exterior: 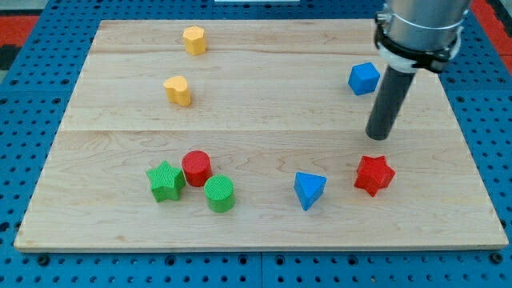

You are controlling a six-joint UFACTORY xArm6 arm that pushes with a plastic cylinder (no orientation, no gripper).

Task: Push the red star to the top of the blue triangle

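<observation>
The red star point(374, 174) lies at the lower right of the wooden board point(256, 96). The blue triangle point(309, 190) lies just to its left and slightly lower, a small gap apart. My tip point(378, 134) stands above the red star in the view, a short gap from it, not touching. The rod rises to the grey arm at the view's top right.
A blue cube point(363, 78) sits left of the rod near the top right. A green star point(165, 181), red cylinder point(196, 168) and green cylinder point(219, 194) cluster at lower left. A yellow heart point(178, 90) and yellow hexagon point(194, 39) lie upper left.
</observation>
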